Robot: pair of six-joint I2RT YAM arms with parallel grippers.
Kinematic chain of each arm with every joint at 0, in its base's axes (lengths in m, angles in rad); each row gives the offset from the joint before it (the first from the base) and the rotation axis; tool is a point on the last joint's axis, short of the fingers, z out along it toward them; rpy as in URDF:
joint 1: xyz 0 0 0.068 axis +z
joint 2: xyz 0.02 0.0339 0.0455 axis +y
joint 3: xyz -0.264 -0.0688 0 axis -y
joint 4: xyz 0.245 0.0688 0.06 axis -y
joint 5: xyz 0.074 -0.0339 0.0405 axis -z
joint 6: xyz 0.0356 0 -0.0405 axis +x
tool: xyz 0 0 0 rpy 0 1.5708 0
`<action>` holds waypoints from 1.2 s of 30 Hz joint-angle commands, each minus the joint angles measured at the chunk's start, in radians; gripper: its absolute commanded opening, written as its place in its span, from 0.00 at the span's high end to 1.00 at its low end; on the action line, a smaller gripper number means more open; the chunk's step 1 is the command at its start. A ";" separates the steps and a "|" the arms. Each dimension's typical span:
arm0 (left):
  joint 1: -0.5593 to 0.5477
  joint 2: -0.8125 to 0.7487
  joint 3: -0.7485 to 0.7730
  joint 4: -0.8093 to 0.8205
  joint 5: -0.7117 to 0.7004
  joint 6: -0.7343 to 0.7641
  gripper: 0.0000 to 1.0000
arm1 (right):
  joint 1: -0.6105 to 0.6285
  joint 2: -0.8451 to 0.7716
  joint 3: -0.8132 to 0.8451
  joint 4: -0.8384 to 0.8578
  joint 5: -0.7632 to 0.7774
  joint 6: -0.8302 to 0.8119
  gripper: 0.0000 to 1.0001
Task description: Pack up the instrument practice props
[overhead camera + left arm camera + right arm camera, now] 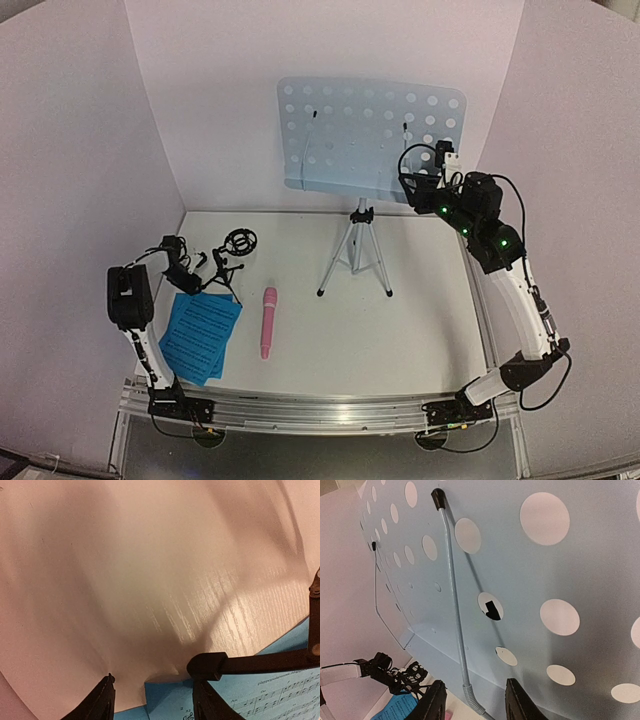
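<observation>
Blue sheet-music pages [200,335] lay at the near left, with the pink stick microphone [268,322] just beside them. The left gripper [152,692] hung parted and empty over their far corner, near the black mic stand [238,248]. At the back, the right gripper [472,700] stood parted around, not pinching, a wire page-holder [452,580] on the pale-blue music stand [370,135].
</observation>
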 commanded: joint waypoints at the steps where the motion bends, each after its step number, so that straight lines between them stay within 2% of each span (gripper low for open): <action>1: 0.004 0.004 0.031 -0.003 0.002 0.053 0.51 | 0.008 -0.011 0.001 -0.001 -0.023 -0.003 0.61; 6: 0.003 0.037 0.053 -0.042 0.017 0.043 0.64 | 0.008 -0.007 0.002 -0.002 -0.005 -0.008 0.61; 11: 0.004 0.034 0.038 -0.057 0.019 0.049 0.65 | 0.008 -0.009 0.002 -0.001 0.007 -0.012 0.61; 16: 0.003 0.019 0.040 -0.055 0.036 0.035 0.87 | 0.008 -0.003 0.005 -0.002 0.004 -0.014 0.61; 19: 0.003 -0.008 0.035 -0.042 0.059 0.031 0.95 | 0.008 0.000 0.008 -0.002 0.003 -0.015 0.61; 28: 0.004 -0.076 0.055 -0.053 0.095 0.013 0.97 | 0.008 0.007 0.012 -0.001 -0.004 -0.016 0.61; 36: 0.023 -0.131 0.113 -0.188 0.122 -0.087 1.00 | 0.008 0.005 0.007 -0.002 -0.007 -0.023 0.61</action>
